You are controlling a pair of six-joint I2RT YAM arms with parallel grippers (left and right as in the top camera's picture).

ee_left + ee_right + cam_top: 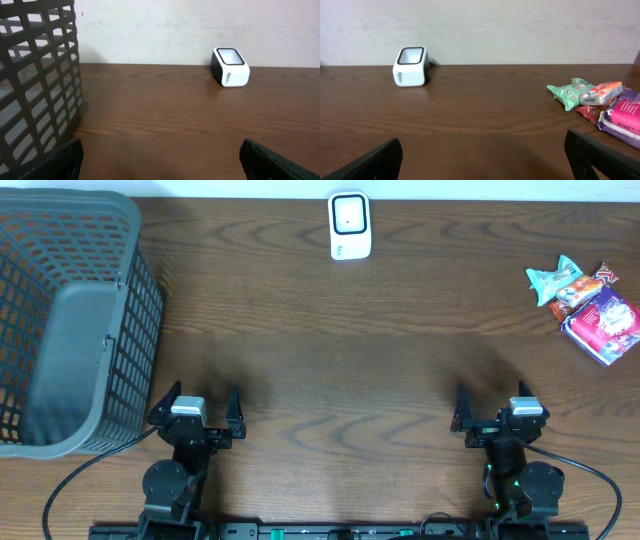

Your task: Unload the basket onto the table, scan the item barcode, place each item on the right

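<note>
The tabletop (340, 370) is dark brown with wavy wood grain. The basket (140, 310) is grey, an open lattice. The scanner (350, 225) is white with a dark-framed face. Beside one another lie a mint-green packet (548, 278), an orange-and-white packet (578, 293) and a magenta pouch (603, 323).

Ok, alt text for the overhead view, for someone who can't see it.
The left gripper and right gripper sit open at the near edge of a wooden table; a white barcode scanner stands at the far edge, a grey mesh basket on the left, and a pile of snack packets on the right.
</note>
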